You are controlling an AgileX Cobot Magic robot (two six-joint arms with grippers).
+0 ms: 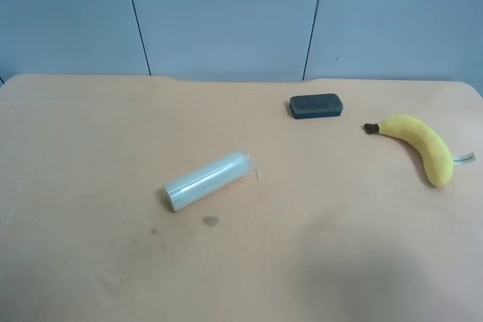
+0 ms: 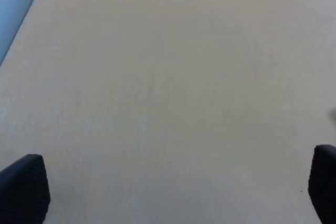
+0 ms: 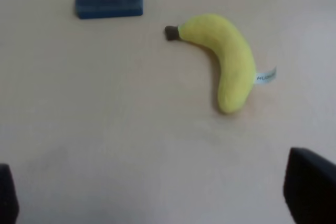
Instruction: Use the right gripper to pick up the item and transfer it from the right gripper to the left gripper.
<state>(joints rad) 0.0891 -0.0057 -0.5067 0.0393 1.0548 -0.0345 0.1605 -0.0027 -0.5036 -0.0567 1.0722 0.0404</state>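
Note:
The yellow plush banana (image 1: 419,145) lies on the table at the exterior high view's right, its dark stem toward the grey block and its white tag at its outer side. It also shows in the right wrist view (image 3: 226,59), lying flat and apart from the fingers. My right gripper (image 3: 157,198) is open and empty, its black fingertips (image 3: 310,187) at the frame's two lower corners, well short of the banana. My left gripper (image 2: 173,192) is open and empty over bare table, only its fingertips (image 2: 23,184) showing. Neither arm shows in the exterior high view.
A dark grey rectangular block (image 1: 316,105) lies near the table's far edge, also in the right wrist view (image 3: 109,1). A pale translucent cylinder roll (image 1: 207,179) lies near the table's middle. The blue wall panels stand behind the table; a small dark spot (image 1: 210,221) marks the tabletop.

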